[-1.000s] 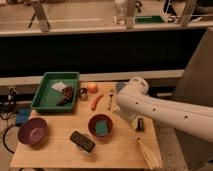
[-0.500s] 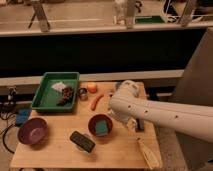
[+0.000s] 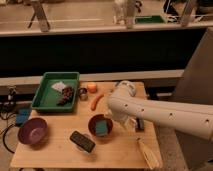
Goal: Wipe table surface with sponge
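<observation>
Near the middle of the surface (image 3: pixel 120 150): sponge (image 3: pixel 102 127) lies inside the reddish-brown bowl (image 3: pixel 100 125), teal face up, not yet out on the wood.

Arm (image 3: pixel 160 112) reaches in from the right, across the back-right part of the surface. Tool (image 3: pixel 124 120) sits low at the arm's left end, just right of the bowl, mostly masked by the white casing. Jaws stand apart and hold nothing.

Step in hand, as I read it: the approach to the sponge. No pickup yet, no wiping begun.

Next move probably calls for:
- shifting the tool left until it is over the bowl, then coming down inside the rim without knocking it;
- closing across the sponge's narrow width;
- lifting clear of the bowl before any stroke on the wood.

Sponge orientation: long axis seems to run roughly from the far edge toward the near edge, slightly slanted. It looks to lie flattish against the bowl's floor. Yellowish side cannot be made out from this view.

Neighbours to mind: black block (image 3: pixel 82 141) just beside the bowl on its near-left; carrot (image 3: pixel 96 101) just behind it. Green tray (image 3: pixel 42 95) and purple bowl (image 3: pixel 32 131) stand well apart to the left.
</observation>
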Controlling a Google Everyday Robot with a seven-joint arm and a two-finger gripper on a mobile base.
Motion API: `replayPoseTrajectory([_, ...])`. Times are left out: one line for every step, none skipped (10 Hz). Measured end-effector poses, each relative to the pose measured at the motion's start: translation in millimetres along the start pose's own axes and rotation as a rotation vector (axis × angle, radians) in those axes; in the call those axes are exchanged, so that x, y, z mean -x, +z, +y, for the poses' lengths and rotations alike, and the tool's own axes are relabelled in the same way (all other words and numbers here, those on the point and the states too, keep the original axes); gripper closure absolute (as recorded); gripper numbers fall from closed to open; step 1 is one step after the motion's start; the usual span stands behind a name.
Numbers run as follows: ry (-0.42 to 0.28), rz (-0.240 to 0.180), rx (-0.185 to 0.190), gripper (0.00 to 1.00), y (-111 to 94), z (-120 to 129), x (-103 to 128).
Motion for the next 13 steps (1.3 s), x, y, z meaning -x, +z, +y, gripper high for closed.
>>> replayPoseTrajectory([-0.01, -0.008, -0.001, 0.2, 2.9, -2.9, 0.9])
replayPoseTrajectory([-0.02, -0.013, -0.002, 0.2, 4.9, -5.7, 1.8])
replayPoseTrajectory([-0.027, -0.018, -0.002, 0.2, 7.1, -8.1, 2.1])
replayPoseTrajectory([-0.038, -0.025, 0.001, 0.2, 9.9, -9.1, 2.5])
replayPoseTrajectory([-0.05, -0.032, 0.002, 0.2, 12.2, -9.8, 3.0])
replayPoseTrajectory([-0.057, -0.043, 0.001, 0.2, 15.3, -11.0, 4.0])
replayPoseTrajectory([-0.064, -0.049, 0.001, 0.2, 17.9, -12.9, 4.3])
replayPoseTrajectory([-0.072, -0.056, 0.001, 0.2, 19.0, -15.3, 6.3])
replayPoseTrajectory([-0.084, -0.063, 0.0, 0.2, 20.9, -18.1, 7.5])
replayPoseTrajectory([-0.088, -0.067, 0.001, 0.2, 21.9, -19.0, 7.7])
replayPoseTrajectory([-0.091, -0.073, 0.002, 0.2, 23.4, -19.8, 8.2])
replayPoseTrajectory([-0.094, -0.082, 0.003, 0.2, 25.9, -20.6, 8.7])
replayPoseTrajectory([-0.096, -0.088, 0.006, 0.2, 27.7, -20.7, 8.3])
